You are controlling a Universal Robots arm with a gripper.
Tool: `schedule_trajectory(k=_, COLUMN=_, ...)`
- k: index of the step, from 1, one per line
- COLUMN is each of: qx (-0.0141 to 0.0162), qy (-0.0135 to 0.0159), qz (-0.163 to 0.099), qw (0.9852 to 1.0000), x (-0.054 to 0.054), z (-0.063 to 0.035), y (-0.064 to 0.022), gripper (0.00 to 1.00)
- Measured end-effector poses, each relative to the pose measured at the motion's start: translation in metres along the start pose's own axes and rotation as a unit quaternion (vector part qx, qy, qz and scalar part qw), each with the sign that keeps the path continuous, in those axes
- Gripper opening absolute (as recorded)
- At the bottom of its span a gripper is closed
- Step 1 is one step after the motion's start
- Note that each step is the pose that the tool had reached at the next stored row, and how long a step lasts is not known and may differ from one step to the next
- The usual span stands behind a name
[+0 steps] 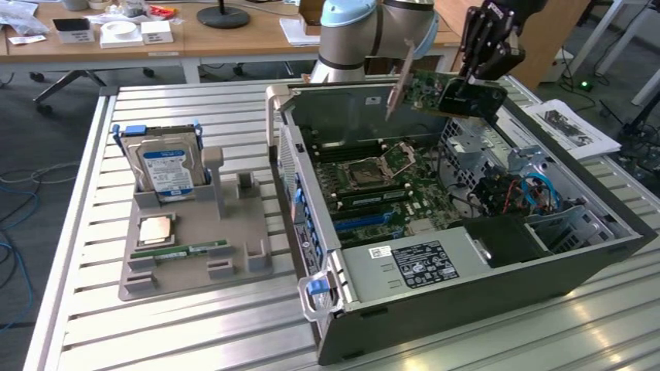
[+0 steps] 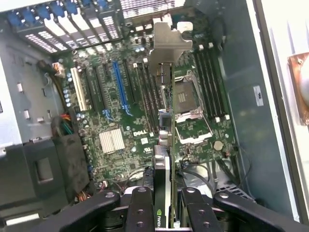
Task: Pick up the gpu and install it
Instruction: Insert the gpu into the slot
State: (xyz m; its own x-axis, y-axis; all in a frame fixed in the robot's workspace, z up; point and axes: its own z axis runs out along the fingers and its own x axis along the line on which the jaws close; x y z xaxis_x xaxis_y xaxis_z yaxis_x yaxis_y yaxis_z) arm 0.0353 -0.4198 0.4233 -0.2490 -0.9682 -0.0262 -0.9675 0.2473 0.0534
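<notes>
The gpu (image 1: 425, 89), a dark green card with a black cooler and a pale metal bracket strip, hangs in the air above the back part of the open computer case (image 1: 454, 255). My gripper (image 1: 477, 77) is shut on the card's cooler end. In the wrist view the gpu (image 2: 167, 145) is edge-on between my fingers (image 2: 140, 208), its bracket pointing away over the motherboard (image 2: 116, 140). The blue expansion slot (image 2: 120, 89) lies beside the card's line, with a clear gap between card and board.
A grey fixture (image 1: 196, 247) at the exterior view's left holds a hard drive with a blue label (image 1: 167, 166), a processor (image 1: 156, 229) and a memory stick (image 1: 191, 250). Papers (image 1: 573, 127) lie right of the case. Cables (image 1: 515, 193) and a drive cage fill the case's right side.
</notes>
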Motion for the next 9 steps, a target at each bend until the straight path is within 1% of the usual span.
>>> schedule_trajectory(k=5, qx=-0.0008, qy=0.0018, qz=-0.033, qw=0.9995, x=0.0, z=0.0003, y=0.0, gripper=0.27)
schedule_trajectory(k=9, qx=-0.0016, qy=0.0033, qz=-0.061, qw=0.9981, x=-0.0001, z=0.0005, y=0.0, gripper=0.27)
